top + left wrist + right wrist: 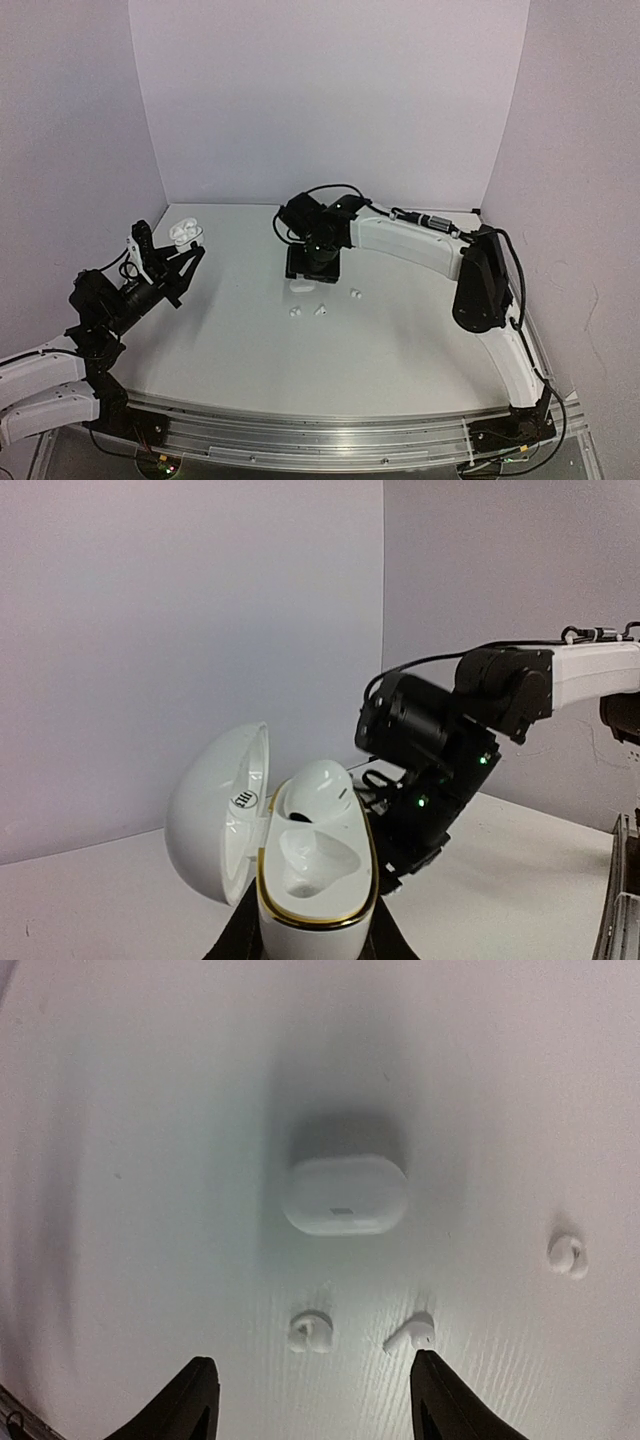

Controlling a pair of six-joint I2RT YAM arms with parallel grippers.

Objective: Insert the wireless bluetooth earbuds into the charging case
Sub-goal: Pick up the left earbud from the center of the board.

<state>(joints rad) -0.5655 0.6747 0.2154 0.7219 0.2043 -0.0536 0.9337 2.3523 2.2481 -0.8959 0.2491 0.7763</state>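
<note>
Over the table (400, 340), right gripper (312, 1370) hangs open; left gripper (188, 250) clasps case (315, 880).

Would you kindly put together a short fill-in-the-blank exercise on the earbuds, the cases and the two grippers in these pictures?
1. The left gripper is shut on a white charging case whose lid stands ____.
2. In that case one earbud is seated, and the nearer slot is ____.
3. Below the open right gripper, ____ loose white earbuds lie on the table.
4. Just beyond them lies a second white case, its lid ____.

Missing words: open; empty; three; closed.
</note>
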